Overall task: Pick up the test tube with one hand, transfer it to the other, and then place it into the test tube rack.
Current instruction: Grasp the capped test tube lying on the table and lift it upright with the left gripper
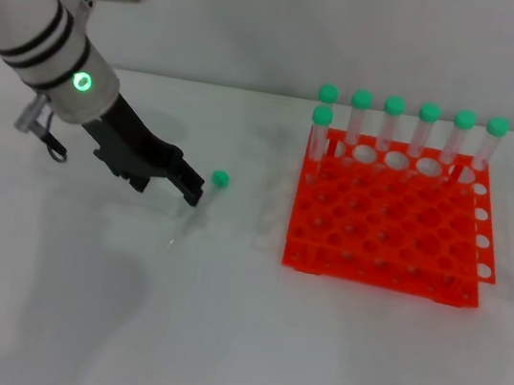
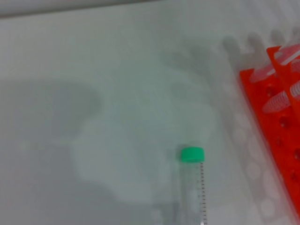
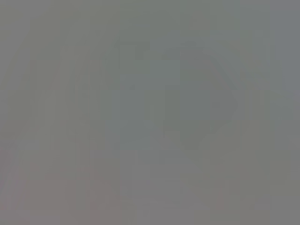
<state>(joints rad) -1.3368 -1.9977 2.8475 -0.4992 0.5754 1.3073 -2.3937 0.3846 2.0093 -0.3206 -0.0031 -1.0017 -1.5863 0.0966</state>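
Tube (image 1: 206, 195) near open left gripper (image 1: 192, 188), lying on counter (image 1: 215, 341) centre-left, cap (image 2: 192, 154) toward rack (image 1: 383, 221). Risk: slick clear wall slipping or pivoting at handover. Right gripper unseen. Six tubes crowd rack's far row.

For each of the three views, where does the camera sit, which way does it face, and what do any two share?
Head: high, facing down at the table; shows the left gripper at the test tube and the rack.
Left wrist: facing down along the tube; no robot parts.
Right wrist: featureless grey.
Shared by head and left wrist: tube, rack.
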